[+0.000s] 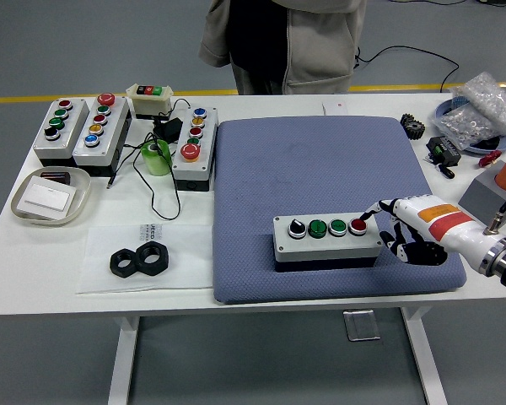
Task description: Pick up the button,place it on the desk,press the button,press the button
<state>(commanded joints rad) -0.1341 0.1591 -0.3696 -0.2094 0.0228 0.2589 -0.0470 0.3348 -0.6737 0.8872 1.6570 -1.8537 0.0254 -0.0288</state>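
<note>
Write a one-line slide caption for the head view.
Robot's right hand extends a finger to the red button of a four-button control box on a blue mat.

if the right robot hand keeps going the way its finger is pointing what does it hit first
Most likely the red button at the right end of the grey button box. The right robot hand points left with one finger extended, its tip already at that button; actual contact is hard to judge from above.
</note>
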